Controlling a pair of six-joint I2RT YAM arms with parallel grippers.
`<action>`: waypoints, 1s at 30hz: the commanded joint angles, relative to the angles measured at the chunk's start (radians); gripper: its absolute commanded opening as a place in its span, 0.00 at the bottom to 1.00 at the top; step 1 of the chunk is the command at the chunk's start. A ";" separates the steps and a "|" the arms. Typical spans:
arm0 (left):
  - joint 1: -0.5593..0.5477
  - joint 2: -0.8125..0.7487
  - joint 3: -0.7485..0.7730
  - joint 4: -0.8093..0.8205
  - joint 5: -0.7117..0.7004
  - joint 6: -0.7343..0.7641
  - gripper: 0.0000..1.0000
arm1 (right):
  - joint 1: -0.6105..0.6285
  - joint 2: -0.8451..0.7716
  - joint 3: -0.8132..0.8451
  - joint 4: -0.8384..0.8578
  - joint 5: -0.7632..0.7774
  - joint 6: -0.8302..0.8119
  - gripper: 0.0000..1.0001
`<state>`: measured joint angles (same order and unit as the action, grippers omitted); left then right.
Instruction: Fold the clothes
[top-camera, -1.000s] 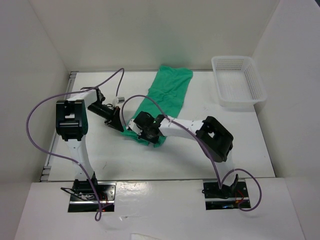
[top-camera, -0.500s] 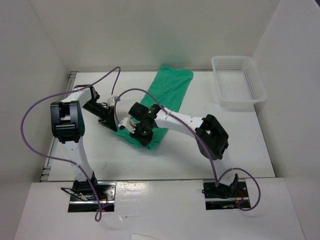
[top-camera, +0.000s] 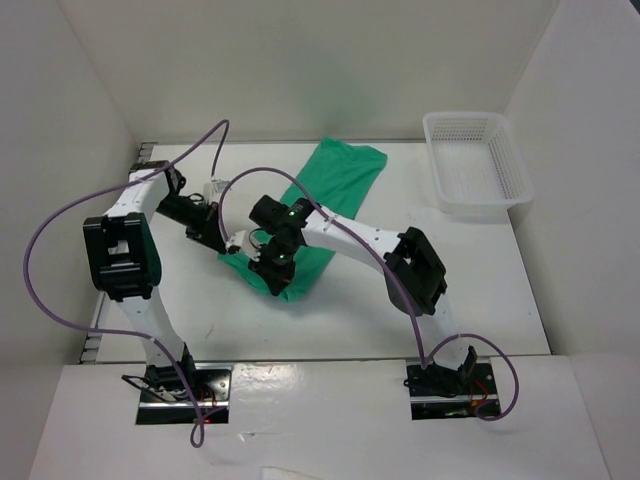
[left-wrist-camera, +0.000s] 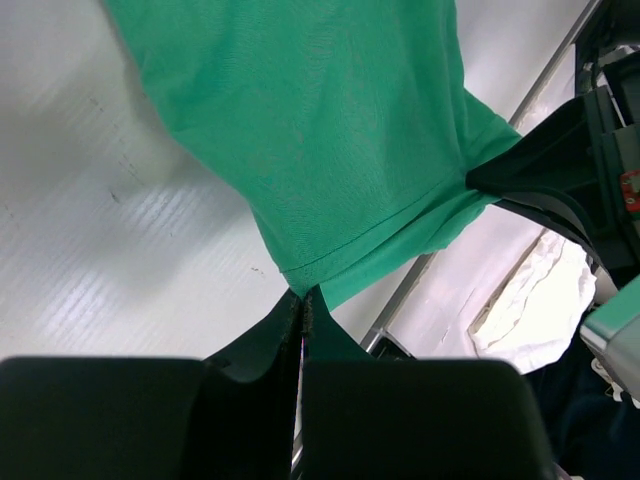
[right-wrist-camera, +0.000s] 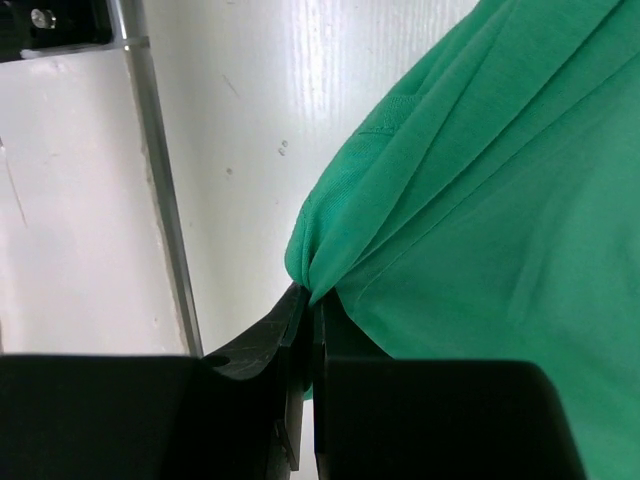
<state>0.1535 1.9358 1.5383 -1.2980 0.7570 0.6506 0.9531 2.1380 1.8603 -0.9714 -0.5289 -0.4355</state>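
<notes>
At the bottom edge of the overhead frame, the left arm's base and the right arm's base, bolted side by side to the white desk, with purple cables looping up from both.

Further up, left of centre, the left end effector clamped tight on the near hem of the emerald-green T-shirt. In its own wrist view, black fingertips pressed together at lower centre with a thin corner of green cloth caught between them.

Just beside it, near the middle of the frame, the right end effector, closed almost fully and pinching a bunched fold at the other near corner of the same garment. Seen from its wrist, gathered pleats fanning out from the grip toward the upper right, bare white desk and a metal rail at left.

Near edge of the cloth stretched between the two grips. Raised clear of the desk.

Beyond the end effectors, the rest of the T-shirt lying as a long narrow strip, slanting from frame centre up to the far edge of the desk at upper centre.

Farthest back, at upper right and well apart from the garment, a white plastic mesh basket on the desk beside the right wall.
</notes>
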 joint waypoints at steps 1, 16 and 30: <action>0.021 -0.072 0.003 -0.001 0.041 0.037 0.00 | 0.018 0.010 0.046 -0.087 -0.072 -0.017 0.08; 0.060 -0.106 -0.082 -0.001 0.061 0.046 0.00 | 0.039 0.048 0.089 -0.105 -0.074 -0.026 0.08; 0.060 -0.106 -0.115 -0.001 0.033 0.064 0.00 | 0.049 0.088 0.138 -0.125 -0.085 -0.026 0.19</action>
<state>0.2028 1.8492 1.4384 -1.3033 0.7872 0.6621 0.9859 2.2040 1.9457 -1.0405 -0.5701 -0.4530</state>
